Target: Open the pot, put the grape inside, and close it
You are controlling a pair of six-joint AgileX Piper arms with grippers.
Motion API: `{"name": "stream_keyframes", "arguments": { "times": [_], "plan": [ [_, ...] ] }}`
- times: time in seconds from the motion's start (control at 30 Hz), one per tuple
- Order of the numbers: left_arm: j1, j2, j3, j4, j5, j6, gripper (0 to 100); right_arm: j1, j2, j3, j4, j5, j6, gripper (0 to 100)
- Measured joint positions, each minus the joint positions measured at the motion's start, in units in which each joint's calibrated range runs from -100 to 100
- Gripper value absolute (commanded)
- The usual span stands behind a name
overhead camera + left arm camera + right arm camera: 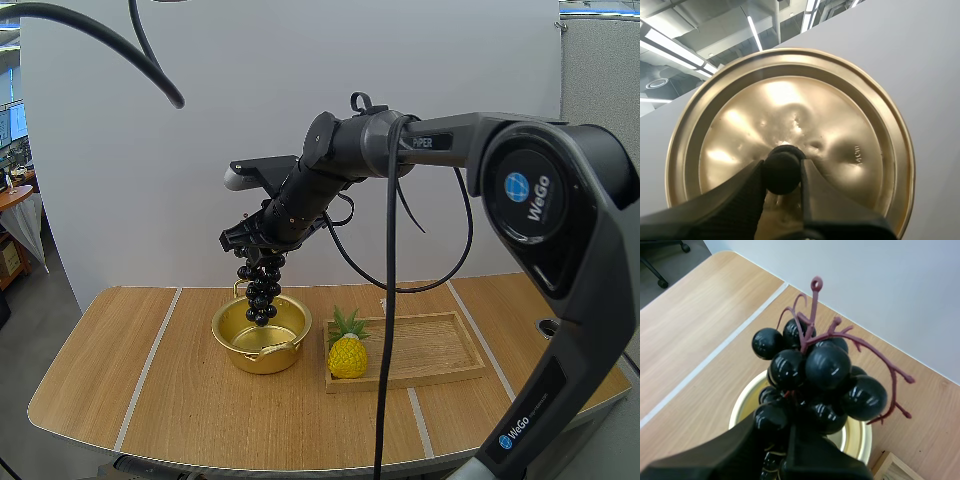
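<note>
Glossy black grape bunch on a reddish stem: likely light and swingy, best taken near the stem. Your right gripper pinches it above the round gold metal pot, at the wooden tray's nine o'clock. Your left gripper clamps the gold lid's black knob.

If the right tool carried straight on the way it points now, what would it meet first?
Most likely the open gold metal pot: the right tool, shut on the bunch of black grapes, points down toward its mouth, with the grapes hanging between. Exact depth is unclear.

Singles — pot, lid, grapes, pineapple, tray
</note>
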Motion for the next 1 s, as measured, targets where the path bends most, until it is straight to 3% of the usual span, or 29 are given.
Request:
{"name": "stream_keyframes", "arguments": {
  "times": [1.0],
  "plan": [
    [0.0,0.0,0.0,0.0,0.0,0.0,0,0.9,15.4,0.0,0.0,2.6,-0.8,0]
  ]
}}
